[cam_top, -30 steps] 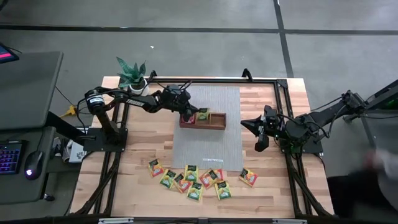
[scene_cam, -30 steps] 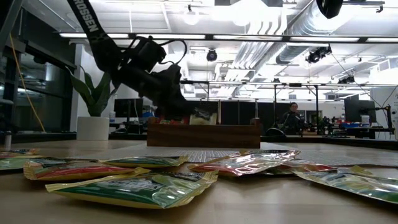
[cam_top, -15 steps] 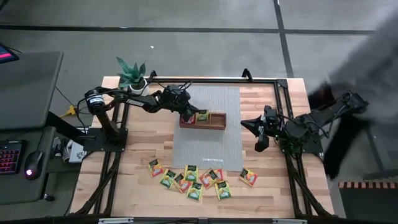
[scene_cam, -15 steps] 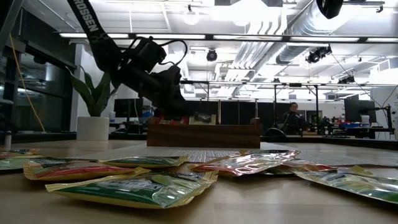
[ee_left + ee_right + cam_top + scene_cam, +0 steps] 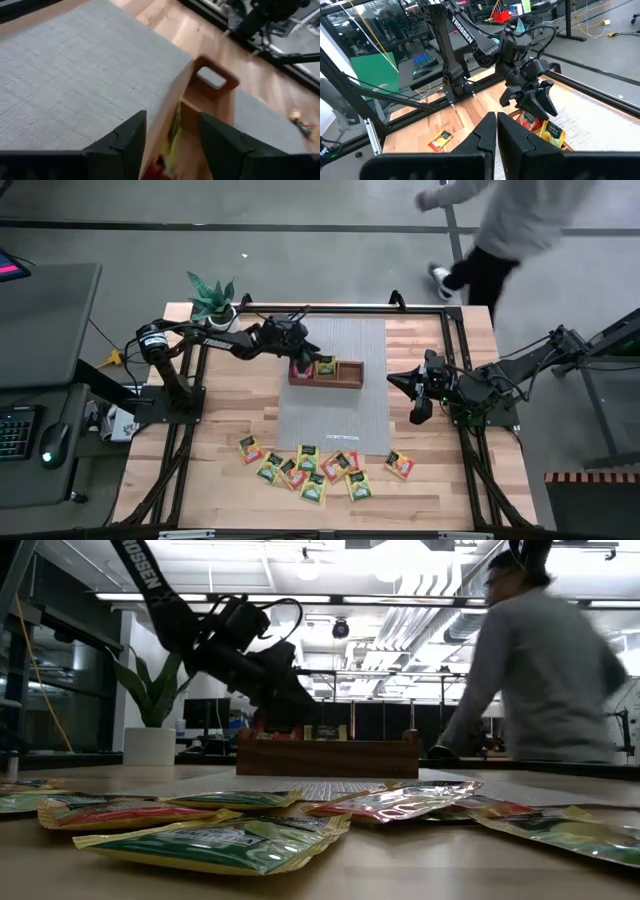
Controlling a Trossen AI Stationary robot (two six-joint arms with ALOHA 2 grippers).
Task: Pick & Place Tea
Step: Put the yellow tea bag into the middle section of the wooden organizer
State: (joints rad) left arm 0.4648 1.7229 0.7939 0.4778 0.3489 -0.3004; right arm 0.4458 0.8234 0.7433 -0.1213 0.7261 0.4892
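The brown wooden tray (image 5: 347,382) stands on a grey mat (image 5: 330,420). My left gripper (image 5: 300,358) hangs open over its left end, slanting down, with its fingers (image 5: 131,135) on either side of the tray's long wall. A red tea packet (image 5: 526,119) and a yellow-green one (image 5: 551,131) stand on edge in the tray, below the left gripper (image 5: 532,100). Several more tea packets (image 5: 310,465) lie flat near the table's front edge. My right gripper (image 5: 496,122) waits shut, raised at the table's right (image 5: 400,378).
A potted plant (image 5: 212,300) stands at the far left corner. A person (image 5: 500,220) walks past just beyond the table's far edge (image 5: 545,670). One packet (image 5: 399,465) lies apart, right of the pile. The tray's right compartment (image 5: 350,370) shows nothing inside it.
My left gripper has opened over the tray's left end without shifting. The packet that stuck out at its fingertips now stands in the tray. A person has walked into view behind the table.
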